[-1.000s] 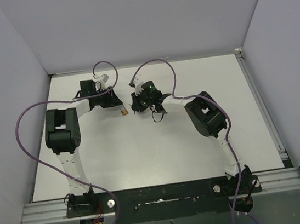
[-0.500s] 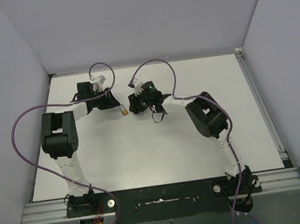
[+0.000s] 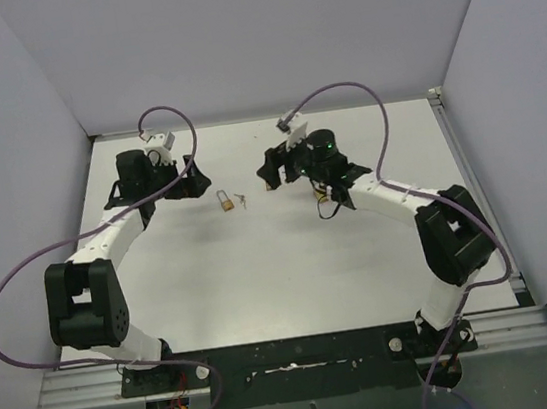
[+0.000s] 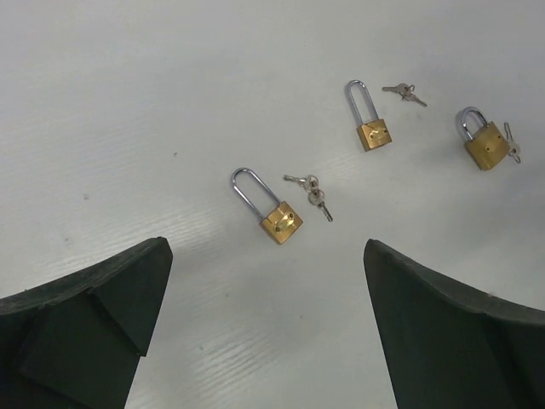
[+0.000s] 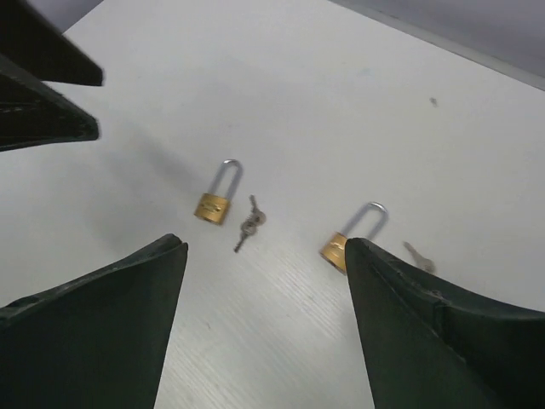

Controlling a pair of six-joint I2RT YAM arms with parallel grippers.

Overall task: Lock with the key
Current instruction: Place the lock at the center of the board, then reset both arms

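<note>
Top external: left pincer and right pincer hover apart over the white bench. A brass padlock and key bunch lie between them, within plain grey walls. Left wrist: left pincer spread wide, empty, with further padlocks ahead. Right wrist: right pincer gaping, gripping nothing.

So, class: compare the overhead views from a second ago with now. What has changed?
Both arms swung apart: the left gripper drew back leftward, the right gripper rightward, and both opened. The padlock lies about where it was, with the keys now visible beside it.
</note>
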